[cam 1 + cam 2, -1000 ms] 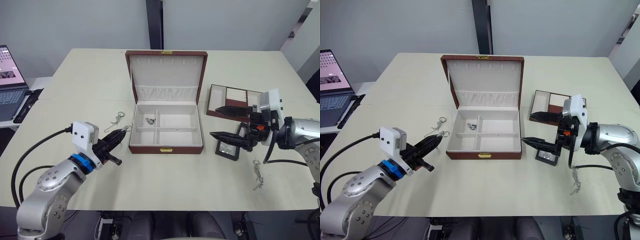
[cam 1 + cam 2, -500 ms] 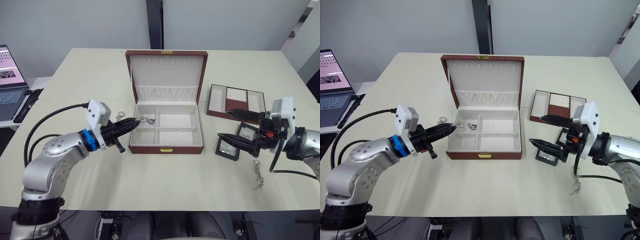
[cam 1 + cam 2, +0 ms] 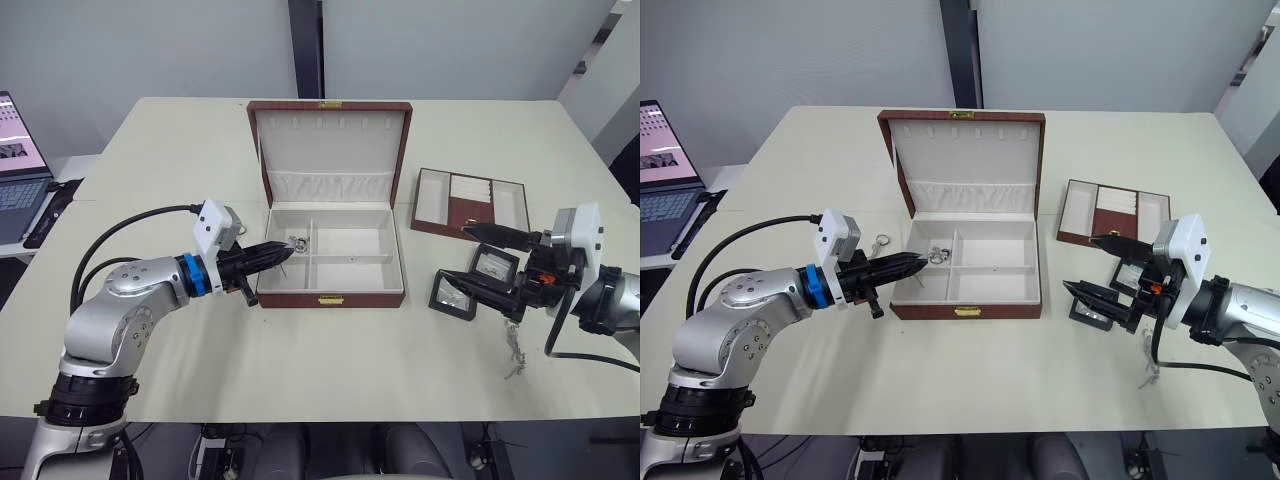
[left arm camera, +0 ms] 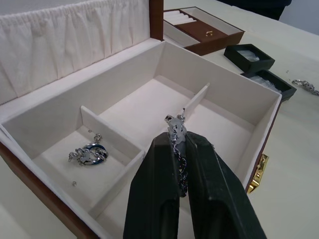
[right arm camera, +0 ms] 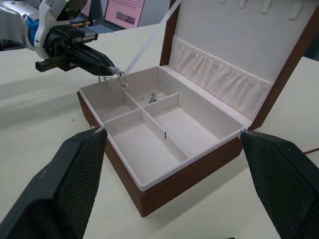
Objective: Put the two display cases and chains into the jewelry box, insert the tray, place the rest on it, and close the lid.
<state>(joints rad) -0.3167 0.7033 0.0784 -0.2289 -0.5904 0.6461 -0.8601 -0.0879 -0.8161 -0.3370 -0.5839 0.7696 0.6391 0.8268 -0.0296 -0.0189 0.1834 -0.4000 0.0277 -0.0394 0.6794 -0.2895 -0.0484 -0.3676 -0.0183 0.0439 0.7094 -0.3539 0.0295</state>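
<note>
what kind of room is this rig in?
Likely an office or lab: a plain cream table, a grey partition wall behind it, and an open laptop at the side.

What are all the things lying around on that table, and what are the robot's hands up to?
jewelry box: one, brown outside and white inside, lid up, mid-table.
chain in the box: one, silvery, in the rear compartment on the robot's left.
held chain: one, silvery, pinched over the box's left side.
chains on the table: two, silvery, one near the right arm, one left of the box.
tray: one, brown with pale slots, right of the box.
display cases: two, black, between box and right arm, the second at.
laptop: one, open, beyond the table's left end.
table: one, cream.
left gripper: shut on the held chain.
right gripper: open, over the display cases.
</note>
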